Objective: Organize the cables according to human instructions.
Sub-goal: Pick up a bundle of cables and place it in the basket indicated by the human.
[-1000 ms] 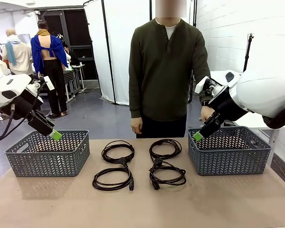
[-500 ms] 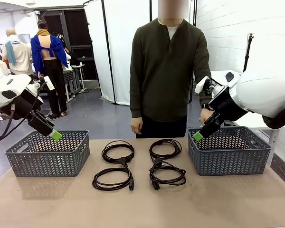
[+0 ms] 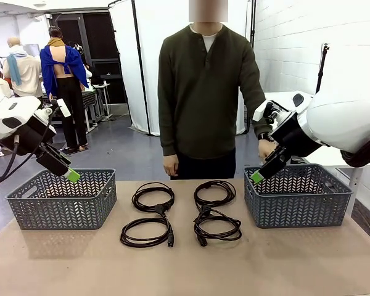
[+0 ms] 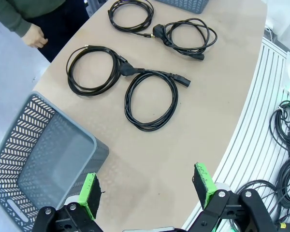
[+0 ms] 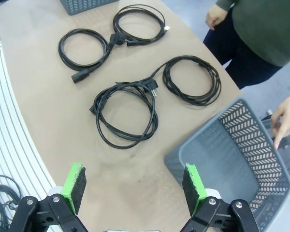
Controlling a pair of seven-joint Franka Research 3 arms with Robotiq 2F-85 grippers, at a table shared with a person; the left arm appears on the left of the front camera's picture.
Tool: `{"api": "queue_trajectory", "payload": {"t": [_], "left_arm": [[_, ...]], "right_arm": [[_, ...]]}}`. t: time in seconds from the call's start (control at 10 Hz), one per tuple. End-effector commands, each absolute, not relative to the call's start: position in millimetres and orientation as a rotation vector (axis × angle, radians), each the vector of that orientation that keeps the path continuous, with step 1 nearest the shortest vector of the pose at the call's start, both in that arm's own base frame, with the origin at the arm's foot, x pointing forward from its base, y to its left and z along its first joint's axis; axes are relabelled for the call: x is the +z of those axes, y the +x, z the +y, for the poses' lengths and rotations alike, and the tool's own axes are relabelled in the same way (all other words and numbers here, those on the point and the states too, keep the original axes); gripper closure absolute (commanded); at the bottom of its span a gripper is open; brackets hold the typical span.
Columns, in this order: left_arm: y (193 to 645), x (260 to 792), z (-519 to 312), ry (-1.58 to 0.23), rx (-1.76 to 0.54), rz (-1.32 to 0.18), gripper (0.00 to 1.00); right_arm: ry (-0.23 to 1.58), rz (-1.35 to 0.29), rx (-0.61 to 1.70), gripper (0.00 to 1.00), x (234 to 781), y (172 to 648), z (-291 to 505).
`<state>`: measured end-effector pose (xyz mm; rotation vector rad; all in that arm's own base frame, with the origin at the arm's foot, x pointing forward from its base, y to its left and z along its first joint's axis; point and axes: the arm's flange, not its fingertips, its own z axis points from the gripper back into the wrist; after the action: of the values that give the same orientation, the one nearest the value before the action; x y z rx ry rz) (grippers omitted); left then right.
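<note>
Human (image 3: 203, 92) shifted left, floor cords (image 4: 286, 145) in wrist view

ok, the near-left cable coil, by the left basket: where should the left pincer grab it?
Probably from straight above, pinching across the bundled strands of the near-left coil on its arc facing the left basket. It lies flat, so only a top approach fits; that arc is clear of its plug.
</note>
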<state>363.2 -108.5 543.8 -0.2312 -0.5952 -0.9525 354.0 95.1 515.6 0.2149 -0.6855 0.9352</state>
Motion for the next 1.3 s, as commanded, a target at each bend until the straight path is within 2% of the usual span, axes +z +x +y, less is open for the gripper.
{"api": "queue_trajectory", "payload": {"t": [0.0, 0.5, 0.8, 1.2], "left_arm": [[364, 543, -107, -0.234, -0.955, -0.594, 0.0], [364, 543, -107, -0.234, -0.955, -0.594, 0.0], [364, 543, -107, -0.234, -0.955, -0.594, 0.0], [364, 543, -107, -0.234, -0.955, -0.594, 0.0]], "right_arm": [[0.203, -0.629, 0.888, 0.0, 525, 356, 114], [0.145, -0.46, 0.769, 0.0, 522, 377, 187], [0.059, -0.424, 0.68, 0.0, 484, 393, 221], [0.065, -0.362, 0.64, 0.0, 447, 407, 242]]}}
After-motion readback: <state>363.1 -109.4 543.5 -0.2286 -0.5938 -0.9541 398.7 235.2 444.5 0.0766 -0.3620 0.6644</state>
